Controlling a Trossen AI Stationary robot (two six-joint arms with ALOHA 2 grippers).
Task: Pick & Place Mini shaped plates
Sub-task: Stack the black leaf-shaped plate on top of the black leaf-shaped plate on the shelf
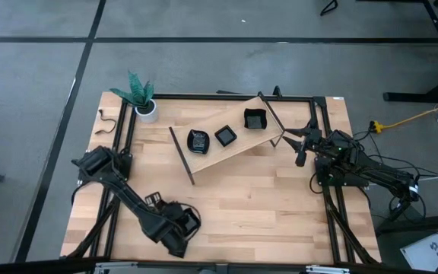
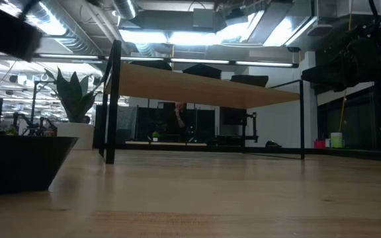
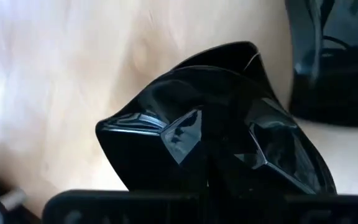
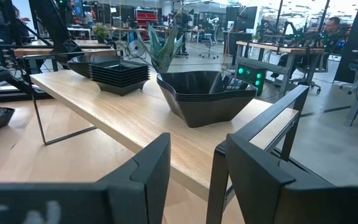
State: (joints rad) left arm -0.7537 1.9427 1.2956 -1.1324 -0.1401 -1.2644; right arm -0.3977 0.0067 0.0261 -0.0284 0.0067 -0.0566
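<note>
High view: I see three stacks of mini shaped plates on the raised shelf at centre; potted plant upper left. Left gripper, lower left, clenched. Left wrist view: one black plate at the centre, another at the upper right. Right gripper beside the shelf's right end, fingers released.

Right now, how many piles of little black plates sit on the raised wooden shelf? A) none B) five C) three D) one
C: the high view shows three dark piles in a row on the shelf: a rounded pile, a square pile and another square pile.
</note>
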